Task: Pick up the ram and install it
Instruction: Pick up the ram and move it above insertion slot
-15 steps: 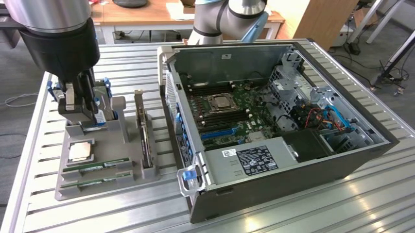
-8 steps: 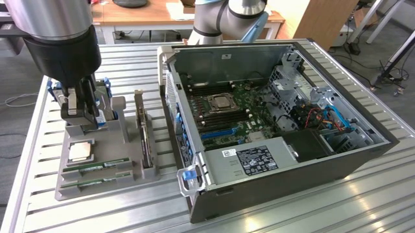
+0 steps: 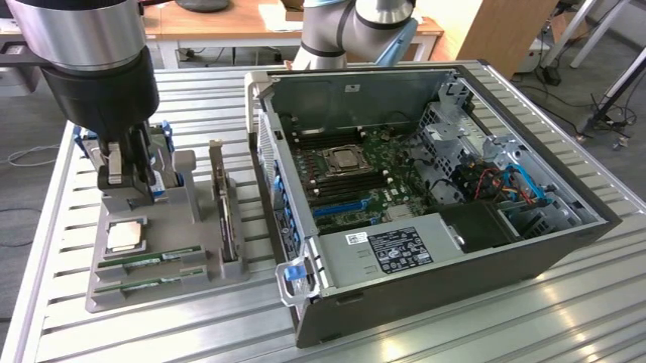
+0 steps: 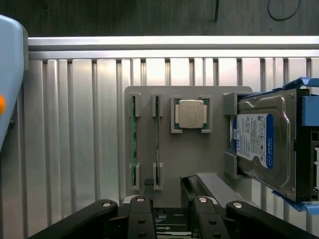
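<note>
Two ram sticks, long, narrow and green, lie side by side on edge in slots of the grey holder: one ram stick and a second ram stick. My gripper hangs open high above the holder's card side, some way from both sticks. Nothing is between its black fingers. The open computer case lies to the exterior view's right, with its green motherboard exposed.
On the holder, a square silver processor sits beside the sticks, and a hard drive with a blue-and-white label stands in blue brackets. A tall card stands upright between holder and case. The ribbed metal table carries everything.
</note>
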Controlling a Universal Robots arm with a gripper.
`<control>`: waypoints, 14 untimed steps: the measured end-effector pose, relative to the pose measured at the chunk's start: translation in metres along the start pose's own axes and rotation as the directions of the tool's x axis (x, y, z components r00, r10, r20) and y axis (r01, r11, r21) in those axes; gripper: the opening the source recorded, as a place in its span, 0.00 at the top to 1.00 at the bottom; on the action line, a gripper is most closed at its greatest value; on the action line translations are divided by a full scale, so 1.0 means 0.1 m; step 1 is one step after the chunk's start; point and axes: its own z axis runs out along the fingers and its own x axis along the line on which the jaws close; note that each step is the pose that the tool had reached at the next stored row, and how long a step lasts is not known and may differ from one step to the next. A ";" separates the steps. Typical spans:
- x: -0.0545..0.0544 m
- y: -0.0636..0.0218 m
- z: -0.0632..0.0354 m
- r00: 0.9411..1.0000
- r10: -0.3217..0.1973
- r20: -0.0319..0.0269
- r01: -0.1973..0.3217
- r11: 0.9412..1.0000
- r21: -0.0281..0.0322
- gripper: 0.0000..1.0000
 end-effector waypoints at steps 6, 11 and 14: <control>0.00 0.000 0.008 1.000 0.000 0.000 0.000 1.000 0.000 0.64; 0.03 -0.001 0.008 1.000 0.000 0.000 0.000 1.000 0.000 0.64; 0.06 -0.003 0.008 1.000 0.000 0.000 0.000 1.000 0.000 0.64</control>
